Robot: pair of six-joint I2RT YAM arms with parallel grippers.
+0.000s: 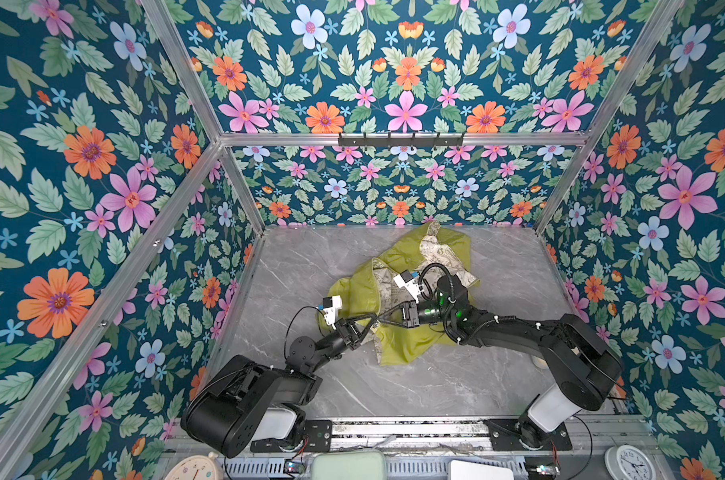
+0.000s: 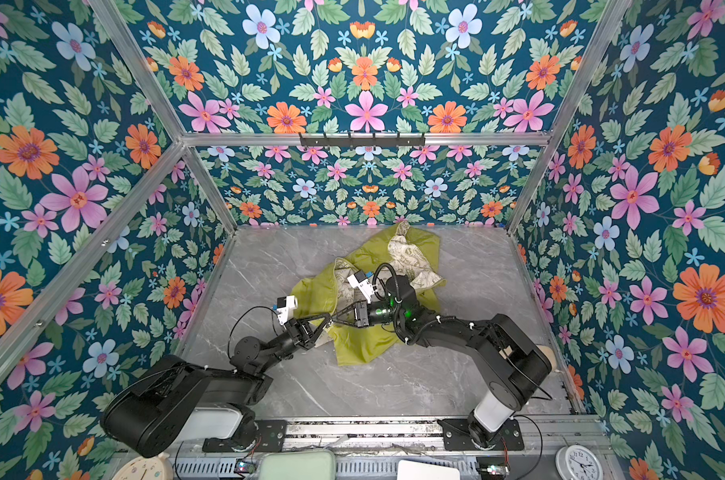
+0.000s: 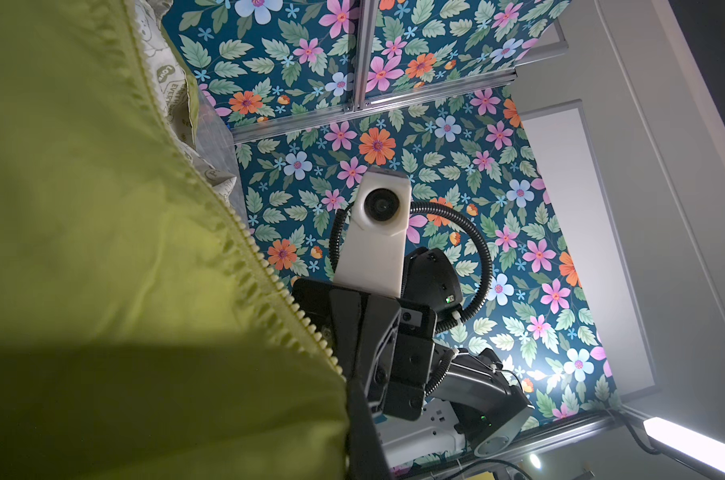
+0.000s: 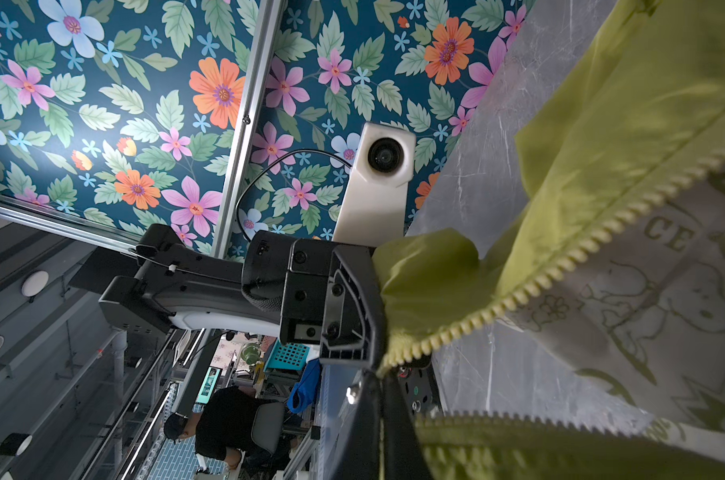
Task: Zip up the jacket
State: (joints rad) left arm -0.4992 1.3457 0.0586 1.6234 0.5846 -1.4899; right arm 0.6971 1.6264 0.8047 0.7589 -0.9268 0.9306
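The left gripper [image 1: 372, 322] reaches in low from the left, its fingers pressed together on the near edge of the jacket [image 1: 402, 347]. The jacket lies crumpled in the middle of the grey marble table [image 1: 435, 382], open, with its printed cream lining [image 1: 431, 249] showing toward the back. A row of zipper teeth [image 3: 244, 232] runs down to the pinch. The right gripper [image 1: 381, 319] comes in from the right, tip almost against the left one, clamped tight on the same toothed edge.
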